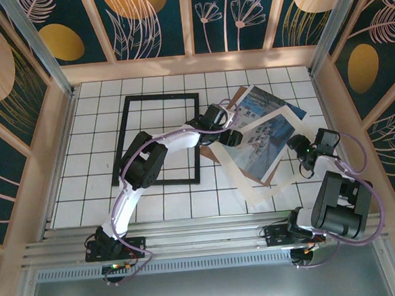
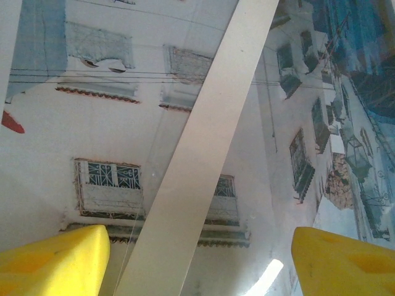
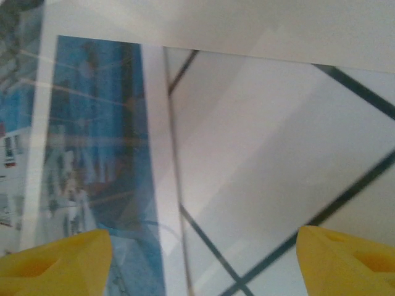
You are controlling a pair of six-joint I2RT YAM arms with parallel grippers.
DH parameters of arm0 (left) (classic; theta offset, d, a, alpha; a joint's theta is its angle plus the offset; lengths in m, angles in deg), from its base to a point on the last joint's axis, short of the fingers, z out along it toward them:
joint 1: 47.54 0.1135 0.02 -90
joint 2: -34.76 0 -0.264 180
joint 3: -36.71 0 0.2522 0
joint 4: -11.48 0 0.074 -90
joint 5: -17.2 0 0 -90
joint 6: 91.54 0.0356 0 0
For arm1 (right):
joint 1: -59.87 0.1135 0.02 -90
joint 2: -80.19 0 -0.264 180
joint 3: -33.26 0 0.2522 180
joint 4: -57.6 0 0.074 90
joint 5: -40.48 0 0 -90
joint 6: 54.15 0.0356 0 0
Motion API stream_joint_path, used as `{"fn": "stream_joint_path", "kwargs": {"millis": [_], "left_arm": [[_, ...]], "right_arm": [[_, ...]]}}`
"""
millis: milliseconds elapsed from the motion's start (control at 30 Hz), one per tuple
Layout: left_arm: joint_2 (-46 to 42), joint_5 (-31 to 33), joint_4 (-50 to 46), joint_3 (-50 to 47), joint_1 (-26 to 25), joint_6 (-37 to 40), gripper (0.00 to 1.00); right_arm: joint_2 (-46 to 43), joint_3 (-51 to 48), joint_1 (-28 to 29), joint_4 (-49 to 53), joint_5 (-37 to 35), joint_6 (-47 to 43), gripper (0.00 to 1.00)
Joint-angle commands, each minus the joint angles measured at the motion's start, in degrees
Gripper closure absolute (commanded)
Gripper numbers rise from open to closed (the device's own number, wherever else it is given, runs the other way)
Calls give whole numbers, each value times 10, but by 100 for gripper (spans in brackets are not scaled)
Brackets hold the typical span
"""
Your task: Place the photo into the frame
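Observation:
The black frame (image 1: pixel 160 96) lies flat and empty on the white tiled table, left of centre. The blue-toned photo (image 1: pixel 266 106) of pale buildings lies askew to its right, with a cream mat (image 1: pixel 298 156) lying crooked over it. My left gripper (image 1: pixel 232 137) hovers open over the photo's left part. In the left wrist view the yellow fingers (image 2: pixel 55 259) stand wide apart above the photo (image 2: pixel 111 123), and a mat strip (image 2: pixel 203 142) crosses between them. My right gripper (image 1: pixel 299 144) is open at the photo's right edge. Its fingertips (image 3: pixel 55 262) straddle the photo's blue edge (image 3: pixel 92 135) and bare tiles (image 3: pixel 278 185).
A brown backing board (image 1: pixel 213 153) pokes out from under the photo and mat. Wooden side walls (image 1: pixel 61 137) enclose the table. An aluminium rail (image 1: pixel 204 239) at the near edge carries both arm bases. The left arm (image 1: pixel 144 162) reaches across the frame's lower left corner and middle.

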Motion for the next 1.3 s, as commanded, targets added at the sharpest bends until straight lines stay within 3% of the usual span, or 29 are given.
{"fn": "stream_joint_path", "kwargs": {"millis": [0, 133, 367, 467, 700, 1033, 1267], "left_arm": [[-13, -16, -26, -23, -2, -14, 22], [-29, 7, -23, -33, -2, -29, 22], [-49, 67, -10, -20, -2, -29, 21], [-49, 84, -5, -9, -2, -25, 21], [-18, 75, -6, 39, -2, -13, 20], [49, 44, -58, 92, -2, 0, 20], [56, 29, -77, 89, -2, -1, 20]], "right_arm": [[19, 30, 1, -52, 49, -7, 23], [45, 77, 10, -20, 50, -28, 25], [-10, 77, 23, 116, -121, -42, 19], [-39, 44, 2, 139, -149, -51, 16], [-57, 3, -12, 144, -129, -28, 15], [2, -5, 18, 82, -58, -4, 20], [67, 43, 33, 39, -28, -15, 22]]}}
